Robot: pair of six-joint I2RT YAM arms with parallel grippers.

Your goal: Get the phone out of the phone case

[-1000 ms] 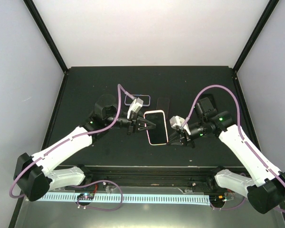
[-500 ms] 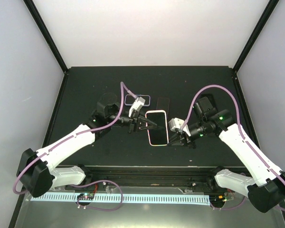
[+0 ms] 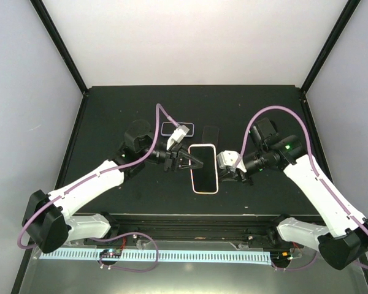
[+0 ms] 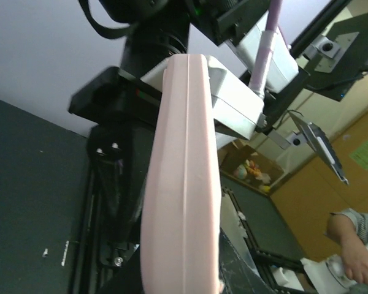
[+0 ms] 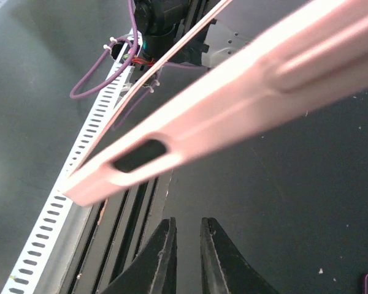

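Over the last second the black-screened phone (image 3: 204, 169), seated in its pale pink soft phone case (image 4: 183, 184), had moved a little toward the near edge of the black table (image 3: 110, 116) and squared up. The right arm had swung in closer to its right side.

The left gripper (image 3: 195, 163) held the phone in its case by the left edge, up off the table. Its wrist camera showed the pink side wall running down the middle of the view, with the jaws themselves out of sight.

The right gripper (image 5: 188, 245) had its fingers drawn almost together on nothing, tucked just under the case's long edge where the slot cut-out showed. It looked placed to pry at the lip rather than grab it.

The phone had not come out yet. Behind it lay a small dark lilac-rimmed rectangle (image 3: 176, 128) and a plain dark one (image 3: 211, 132), both untouched.
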